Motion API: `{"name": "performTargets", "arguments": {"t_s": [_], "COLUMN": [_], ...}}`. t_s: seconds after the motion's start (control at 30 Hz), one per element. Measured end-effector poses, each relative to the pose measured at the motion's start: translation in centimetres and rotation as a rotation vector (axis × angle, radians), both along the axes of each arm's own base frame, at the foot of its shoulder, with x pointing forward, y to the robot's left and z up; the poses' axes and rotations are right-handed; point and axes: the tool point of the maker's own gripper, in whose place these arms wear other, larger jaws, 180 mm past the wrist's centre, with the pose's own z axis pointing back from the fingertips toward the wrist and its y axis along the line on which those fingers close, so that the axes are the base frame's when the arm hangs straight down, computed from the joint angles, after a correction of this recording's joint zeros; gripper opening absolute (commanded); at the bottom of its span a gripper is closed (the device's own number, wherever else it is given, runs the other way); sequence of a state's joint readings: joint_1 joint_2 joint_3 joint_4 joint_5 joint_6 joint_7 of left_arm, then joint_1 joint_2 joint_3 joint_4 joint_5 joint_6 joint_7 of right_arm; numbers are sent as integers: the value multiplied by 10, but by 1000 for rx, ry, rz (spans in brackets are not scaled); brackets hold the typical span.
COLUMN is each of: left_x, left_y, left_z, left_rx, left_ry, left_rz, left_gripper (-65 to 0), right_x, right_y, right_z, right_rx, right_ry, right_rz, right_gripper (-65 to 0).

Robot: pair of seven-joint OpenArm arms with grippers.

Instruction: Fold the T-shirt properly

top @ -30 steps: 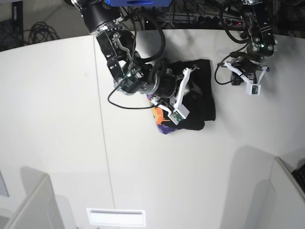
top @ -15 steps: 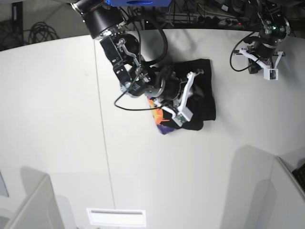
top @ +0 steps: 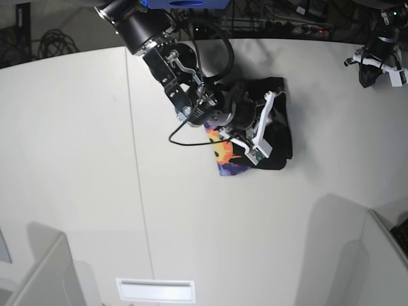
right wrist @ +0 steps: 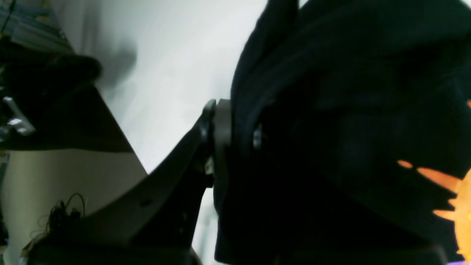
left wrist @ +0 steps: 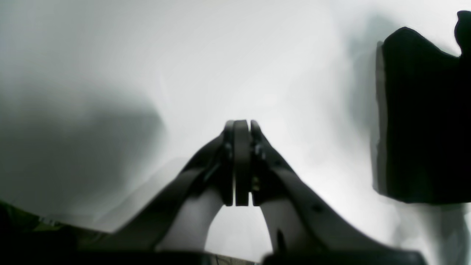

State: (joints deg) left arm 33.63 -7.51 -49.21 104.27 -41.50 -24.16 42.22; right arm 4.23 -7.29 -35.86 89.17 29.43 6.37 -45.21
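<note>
Looking down from the base view, you have the T-shirt bunched into a dark lump on the white table, toward the far middle of it. Black cloth makes up most of the lump; a patch of orange and purple print shows at its near left edge.

Your right gripper lies across the top of the shirt, its white fingers over the black cloth. In the right wrist view the gripper has its jaws nearly together with a fold of black cloth pinched between them. One dark finger is plain to see; the other is mostly buried in cloth. Orange print peeks out at the right edge of that view. A black cable loops from the right arm back to its gripper, above the table.

Your left gripper is well apart from the shirt, at the far right corner of the table. In the left wrist view the gripper has its jaws pressed fully together with nothing between them, above bare table. The shirt's black cloth sits at that view's right edge.
</note>
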Motion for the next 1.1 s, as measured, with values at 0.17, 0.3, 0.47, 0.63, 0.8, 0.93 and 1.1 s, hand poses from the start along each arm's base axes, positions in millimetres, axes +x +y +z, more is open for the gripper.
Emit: {"name": "performTargets", "arguments": {"t_s": [0.17, 0.3, 0.47, 0.63, 0.8, 0.93, 1.1], "left_x": [-6, -5, -5, -5, -5, -5, -5], "left_y": [0, 0, 0, 0, 0, -1, -1], "left_z": [-3, -2, -2, -2, -2, -2, -2], "left_rx": [-3, -3, -3, -3, -3, -5, -5], "left_ry": [16, 13, 13, 13, 13, 13, 12], "left_rz": [1, 1, 1, 1, 1, 2, 2], "left_gripper": [-650, -650, -650, -650, -650, -650, -650], "right_x": [10, 9, 9, 9, 8, 12, 15], "right_y": [-2, -2, -2, -2, -3, -4, -4], "right_z": [-1, -1, -1, -1, -18, -30, -29], "right_rx": [20, 19, 19, 19, -4, -9, -3], "right_ry": [-6, -5, -4, -5, 33, 37, 28], "right_rz": [-68, -68, -68, -68, -72, -99, -107], "right_gripper": [-650, -650, -650, -650, -650, -650, -650]}}
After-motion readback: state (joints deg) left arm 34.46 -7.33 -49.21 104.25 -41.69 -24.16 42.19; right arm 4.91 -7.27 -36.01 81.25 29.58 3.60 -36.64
